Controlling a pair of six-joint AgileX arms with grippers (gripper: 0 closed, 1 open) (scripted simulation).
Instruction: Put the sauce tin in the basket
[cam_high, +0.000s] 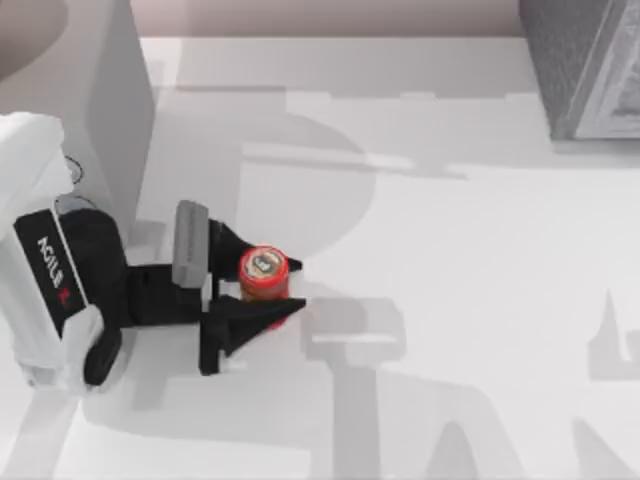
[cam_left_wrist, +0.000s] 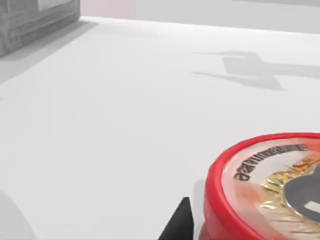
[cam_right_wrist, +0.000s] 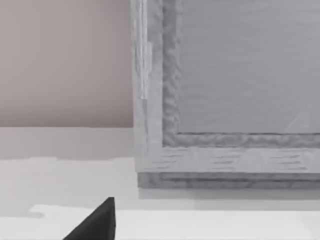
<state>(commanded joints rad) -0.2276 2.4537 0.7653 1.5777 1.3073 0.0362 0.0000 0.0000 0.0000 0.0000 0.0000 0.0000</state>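
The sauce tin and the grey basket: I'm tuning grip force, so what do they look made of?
The small red cylindrical sauce tin, between the left gripper fingers, looks like rigid painted metal: glossy red rim, and a shiny printed lid with gold decoration in the left wrist view. The grey square basket at the table's far right corner looks woven or coarse-textured, judging by its rough, mottled walls; the exact material is unclear.

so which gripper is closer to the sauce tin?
Left. The left gripper has the sauce tin between its fingers at the table's left. The right gripper is off by the grey basket, far right.
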